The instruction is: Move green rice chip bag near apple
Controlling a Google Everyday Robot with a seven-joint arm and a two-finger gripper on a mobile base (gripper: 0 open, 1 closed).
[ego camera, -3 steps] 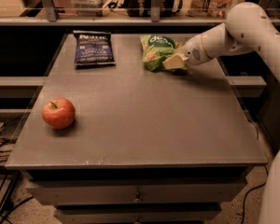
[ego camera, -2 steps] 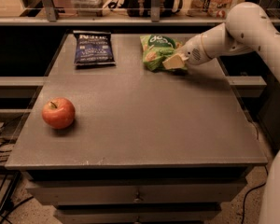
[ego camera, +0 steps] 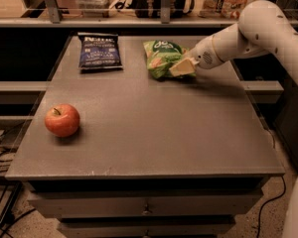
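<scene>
The green rice chip bag (ego camera: 163, 56) is a crinkly light-green bag with white lettering at the far middle of the grey table (ego camera: 154, 133). My gripper (ego camera: 181, 67) reaches in from the right on the white arm and sits on the bag's right lower edge, touching it. The red apple (ego camera: 62, 120) with yellow patches and a short stem stands near the table's left edge, far from the bag.
A dark blue snack bag (ego camera: 100, 51) with white lettering lies at the far left of the table. A shelf (ego camera: 139, 19) with boxes and items runs behind the table. Drawers are below the front edge. Cables lie on the floor at the left.
</scene>
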